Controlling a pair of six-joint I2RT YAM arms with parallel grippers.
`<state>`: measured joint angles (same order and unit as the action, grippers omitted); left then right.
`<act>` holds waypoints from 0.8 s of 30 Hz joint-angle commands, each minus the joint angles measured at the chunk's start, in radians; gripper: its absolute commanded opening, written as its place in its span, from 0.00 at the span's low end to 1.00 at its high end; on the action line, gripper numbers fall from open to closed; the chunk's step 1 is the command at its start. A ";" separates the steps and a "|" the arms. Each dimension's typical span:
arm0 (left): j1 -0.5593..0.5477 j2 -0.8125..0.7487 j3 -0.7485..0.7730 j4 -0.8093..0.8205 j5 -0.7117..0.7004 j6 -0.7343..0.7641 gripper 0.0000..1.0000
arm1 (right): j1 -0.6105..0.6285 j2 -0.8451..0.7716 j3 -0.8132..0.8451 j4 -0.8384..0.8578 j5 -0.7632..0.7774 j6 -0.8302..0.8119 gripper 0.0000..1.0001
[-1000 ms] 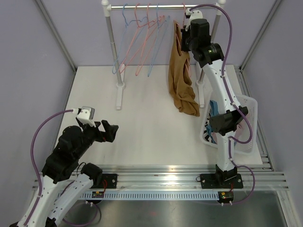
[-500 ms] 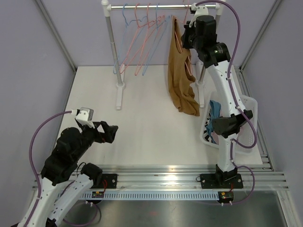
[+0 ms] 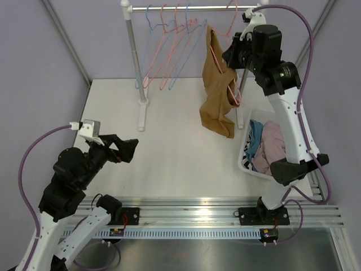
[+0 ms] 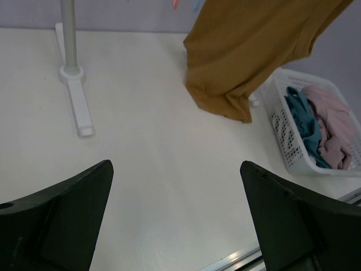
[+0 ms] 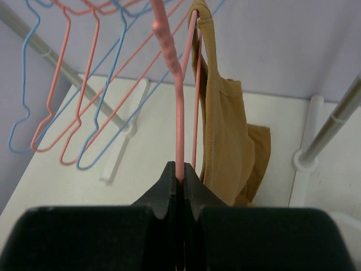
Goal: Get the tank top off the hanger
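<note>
1. The tank top [image 3: 216, 93] hangs on a pink hanger [image 5: 179, 107]. Its hem dangles above the table [image 3: 169, 147], just left of the basket [image 3: 246, 164].
2. The right gripper [image 5: 181, 174] is clamped on the hanger's wire beside the top's strap, fingers pressed together around it.
3. I cannot tell whether the hook sits on the rail [image 3: 186, 8].
4. Spare hangers [image 3: 166, 51], pink and blue, hang on the rail to the left.
5. The basket holds blue and pink clothes [image 3: 265, 141].
6. The left gripper [image 4: 175, 166] hovers high over the table's near left, fingers wide apart and holding nothing.
</note>
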<state>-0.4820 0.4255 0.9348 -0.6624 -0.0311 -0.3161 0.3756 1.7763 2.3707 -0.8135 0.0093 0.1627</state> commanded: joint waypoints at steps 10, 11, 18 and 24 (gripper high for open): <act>-0.090 0.490 0.507 0.216 0.001 0.029 0.99 | 0.054 -0.495 -0.465 -0.055 -0.232 0.182 0.00; -0.124 0.562 0.539 0.221 -0.018 0.053 0.99 | 0.054 -0.533 -0.496 -0.061 -0.273 0.189 0.00; -0.294 0.759 0.644 0.253 -0.142 0.150 0.99 | 0.055 -0.718 -0.705 0.030 -0.442 0.268 0.00; -0.374 0.825 0.590 0.333 -0.161 0.206 0.93 | 0.057 -0.813 -0.780 0.062 -0.520 0.285 0.00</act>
<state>-0.8322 1.2438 1.5280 -0.4419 -0.1532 -0.1631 0.4255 1.0061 1.6035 -0.8661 -0.4191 0.4152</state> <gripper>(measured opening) 0.941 0.036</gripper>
